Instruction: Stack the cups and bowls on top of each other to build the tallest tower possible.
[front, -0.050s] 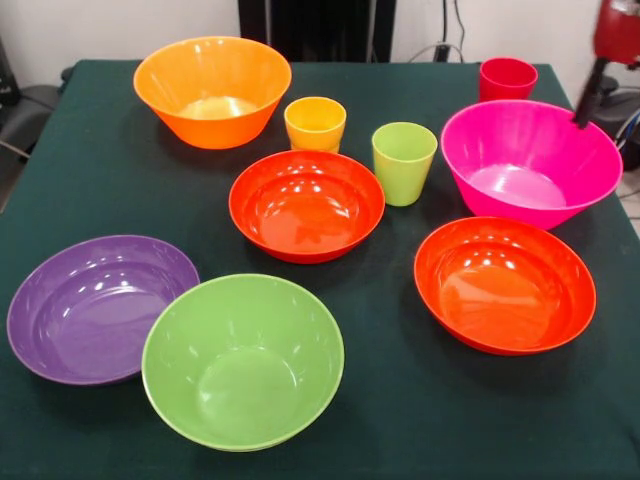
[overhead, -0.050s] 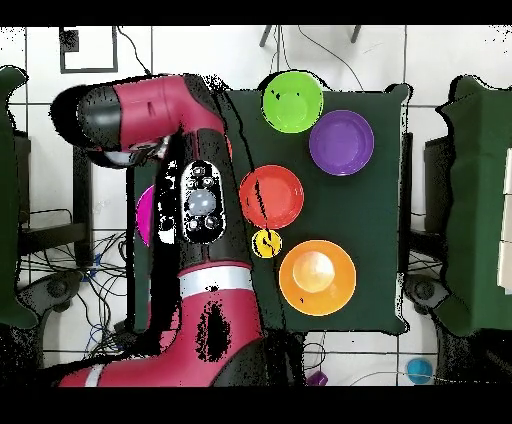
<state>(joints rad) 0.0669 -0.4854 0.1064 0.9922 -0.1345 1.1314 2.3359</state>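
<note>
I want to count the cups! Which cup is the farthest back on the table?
The red cup. In the front view it stands behind the magenta bowl, close to the table's back edge. The yellow-orange cup and the lime green cup stand nearer the middle.

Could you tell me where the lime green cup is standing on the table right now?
In the front view, the lime green cup stands upright right of centre, between the yellow-orange cup and the magenta bowl, just behind the middle red-orange bowl.
</note>
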